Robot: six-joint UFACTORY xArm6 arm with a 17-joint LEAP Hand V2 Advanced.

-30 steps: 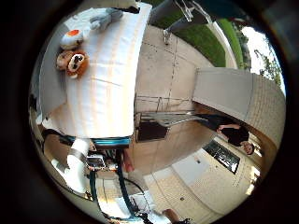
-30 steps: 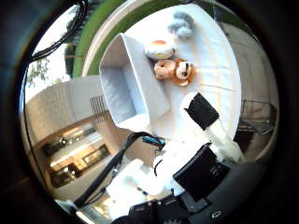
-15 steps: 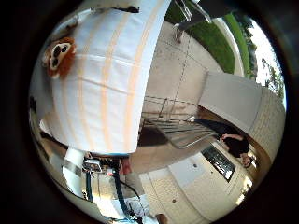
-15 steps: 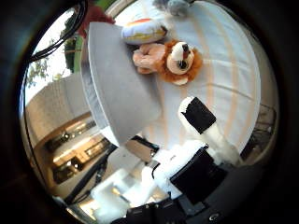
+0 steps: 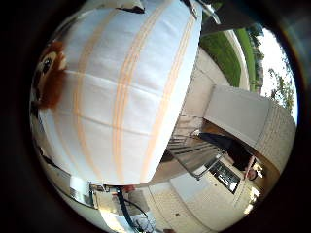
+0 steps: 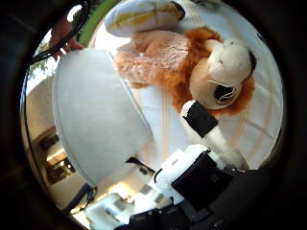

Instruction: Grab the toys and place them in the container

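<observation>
My hand (image 6: 206, 158) is low over the striped cloth (image 5: 121, 97) now, palm facing the lion toy (image 6: 192, 72), which fills much of the thumb-side view, so it's close under me. One finger (image 6: 201, 122) reaches straight out, its tip right at the lion's mane; nothing is gripped, my fingers are apart and relaxed as far as I can see them.

The lion lies on its side on the cloth: cream face and orange mane toward three o'clock of the thumb-side view, pale pink body stretching toward ten o'clock. At twelve o'clock, touching its back, sits a second toy (image 6: 144, 17), a rounded white thing with yellow marks. The container (image 6: 96, 120), a grey fabric box, stands just beside the lion at nine o'clock, its felt wall nearly against the body.

Handling, as I judge it: plush, light, squashy, nothing to break. It will give under my fingers, so a shallow pinch may slip off the fur. The body, or the neck just behind the mane, looks the best place, thick enough to curl round. The head is bulkier. The bin is close, so the carry should be short.
</observation>
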